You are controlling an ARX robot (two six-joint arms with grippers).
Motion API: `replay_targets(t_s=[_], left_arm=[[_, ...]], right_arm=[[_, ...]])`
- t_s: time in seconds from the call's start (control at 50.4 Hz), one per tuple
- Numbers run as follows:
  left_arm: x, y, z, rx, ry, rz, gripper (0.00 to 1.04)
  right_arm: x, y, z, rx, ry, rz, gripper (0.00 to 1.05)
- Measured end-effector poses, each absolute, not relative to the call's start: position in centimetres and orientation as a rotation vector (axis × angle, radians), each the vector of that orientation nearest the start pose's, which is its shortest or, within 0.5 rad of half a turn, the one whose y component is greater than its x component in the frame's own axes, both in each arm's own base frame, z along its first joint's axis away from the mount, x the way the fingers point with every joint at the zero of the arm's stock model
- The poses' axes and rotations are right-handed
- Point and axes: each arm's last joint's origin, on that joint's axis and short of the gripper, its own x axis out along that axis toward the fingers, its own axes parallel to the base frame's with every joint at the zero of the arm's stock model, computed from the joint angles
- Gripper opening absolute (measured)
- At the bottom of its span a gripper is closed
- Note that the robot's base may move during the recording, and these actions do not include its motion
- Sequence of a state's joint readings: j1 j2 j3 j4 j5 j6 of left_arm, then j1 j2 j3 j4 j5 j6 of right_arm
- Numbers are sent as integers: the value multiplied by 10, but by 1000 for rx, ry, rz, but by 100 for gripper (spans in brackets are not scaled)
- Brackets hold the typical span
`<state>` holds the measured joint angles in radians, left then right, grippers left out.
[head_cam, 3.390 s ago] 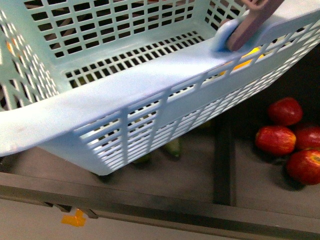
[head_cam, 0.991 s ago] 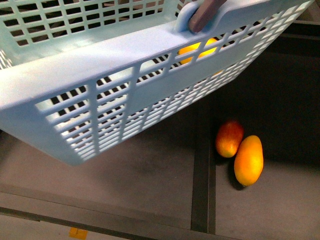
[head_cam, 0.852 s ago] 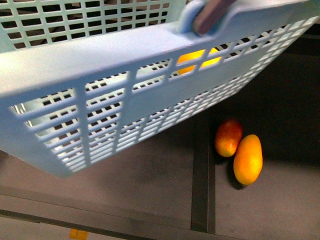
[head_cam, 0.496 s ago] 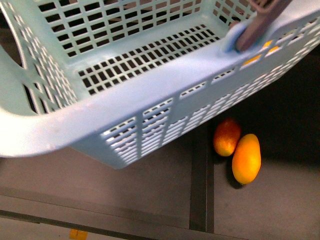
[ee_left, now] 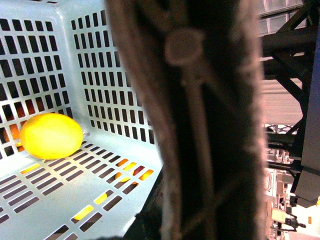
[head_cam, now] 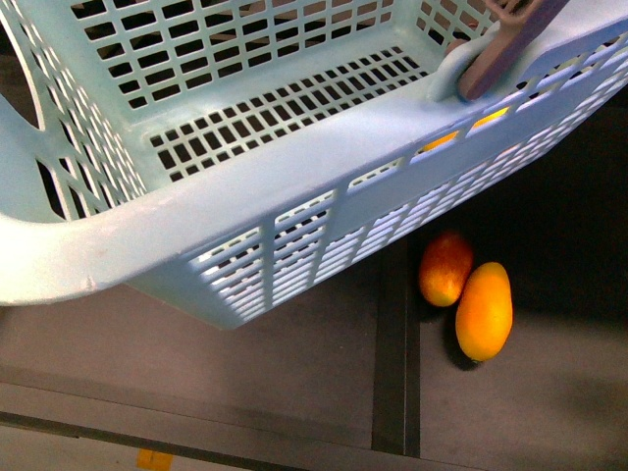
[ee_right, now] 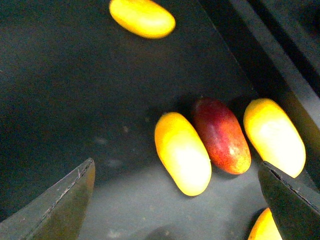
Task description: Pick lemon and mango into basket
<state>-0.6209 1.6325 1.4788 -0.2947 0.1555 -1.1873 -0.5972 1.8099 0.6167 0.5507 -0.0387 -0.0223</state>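
Note:
The light-teal basket hangs tilted and fills the upper front view, its brown handle at the top right. My left gripper is shut on that handle, which blocks most of the left wrist view and hides the fingers. A yellow lemon lies on the basket floor against a wall. Below the basket, a red-orange mango and an orange mango lie touching on the dark shelf. My right gripper hangs open above several mangoes, nearest the yellow-orange one beside a red one.
A dark divider strip runs across the shelf left of the two mangoes. More yellow fruits lie around the right gripper: one further off, one by the shelf wall. The shelf's front rail lies below the basket.
The view moved from red apples to the two mangoes. The basket swung and tipped, then came back with its open inside showing; in the last half second it barely shifted.

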Motion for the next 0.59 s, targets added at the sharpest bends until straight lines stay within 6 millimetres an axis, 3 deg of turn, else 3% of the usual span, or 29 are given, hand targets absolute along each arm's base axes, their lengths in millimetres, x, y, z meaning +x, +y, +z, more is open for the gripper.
replay_targets(t_s=[0.159,0.595], left_arm=[[302,-222,347,-1000,835,-400,5],[302,-221,347,-1000,831,-395,5]], right_arm=[[264,-187,55,215,701,-550,96],[295,-208,-7,267,783,-564,96]])
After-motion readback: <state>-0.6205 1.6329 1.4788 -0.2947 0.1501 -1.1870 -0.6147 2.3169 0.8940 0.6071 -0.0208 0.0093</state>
